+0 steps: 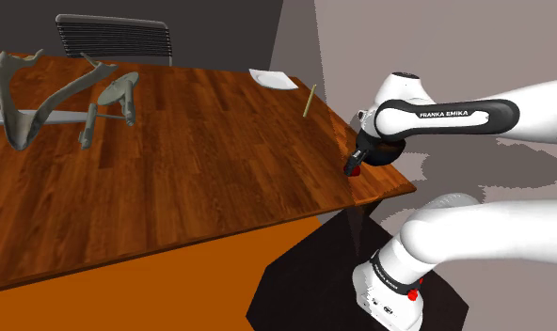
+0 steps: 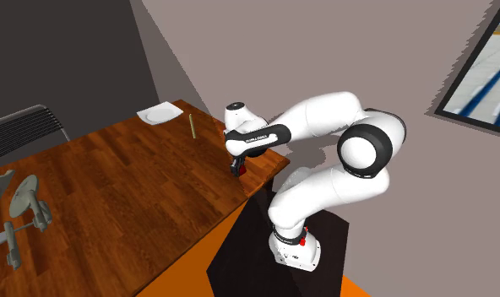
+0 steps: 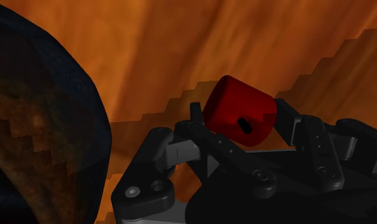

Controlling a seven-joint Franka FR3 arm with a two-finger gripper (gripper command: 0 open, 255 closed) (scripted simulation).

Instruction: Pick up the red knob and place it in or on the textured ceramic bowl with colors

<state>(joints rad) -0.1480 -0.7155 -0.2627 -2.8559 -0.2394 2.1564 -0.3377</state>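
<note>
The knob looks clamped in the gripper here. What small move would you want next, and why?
Probably lift the gripper above the dark mottled bowl's rim, then move over the bowl before opening. In the wrist view it clasps the red knob, and the bowl's wall stands close beside the knob, not beneath it, so letting go now would likely drop it on the wooden table.

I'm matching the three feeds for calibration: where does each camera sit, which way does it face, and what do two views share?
Shoulder view: beside and behind the stand, looking down over the wooden table; arm and gripper show.
Second exterior view: high over the table's near side, looking down at the corner by the arm; whole arm shows.
Wrist view: on the hand, looking along the gripper clasping the red knob, dark mottled bowl beside.
Shared: both exterior views show the white dish and stick at the table's far corner.
</note>
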